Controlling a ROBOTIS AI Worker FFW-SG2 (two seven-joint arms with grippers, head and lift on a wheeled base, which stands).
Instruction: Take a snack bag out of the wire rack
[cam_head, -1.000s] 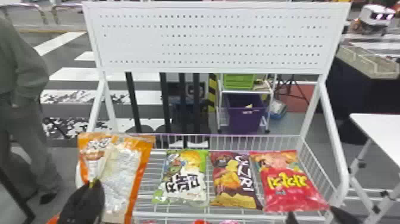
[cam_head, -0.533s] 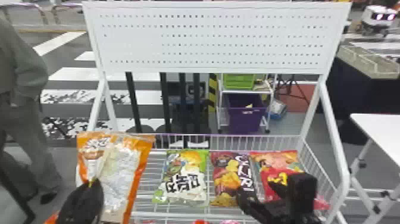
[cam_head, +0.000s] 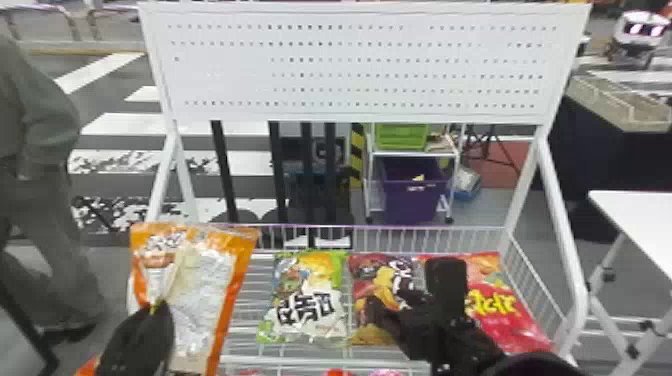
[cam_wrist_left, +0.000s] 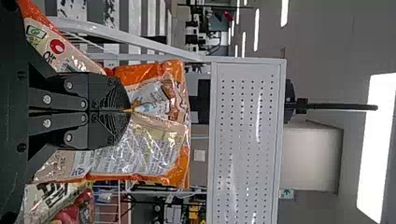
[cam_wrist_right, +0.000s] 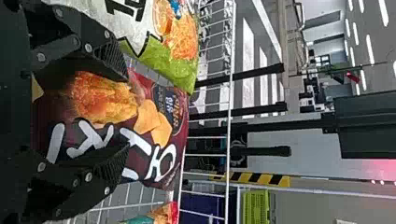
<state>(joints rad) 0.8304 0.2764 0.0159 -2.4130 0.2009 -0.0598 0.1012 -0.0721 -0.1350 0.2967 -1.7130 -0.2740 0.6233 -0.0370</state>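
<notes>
we note that the right gripper (cam_wrist_right: 126, 113) has advanced to the maroon chip bag (cam_wrist_right: 161, 109) in the wire rack (cam_head: 300, 361); its open fingers flank the bag, so closure is likely next. the left gripper (cam_wrist_left: 130, 111) clamps the orange snack bag (cam_wrist_left: 156, 154).

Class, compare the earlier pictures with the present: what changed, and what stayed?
The right tool moved forward and left, and is now open over the maroon bag, nothing newly gripped. The left tool still pinches the orange bag.
</notes>
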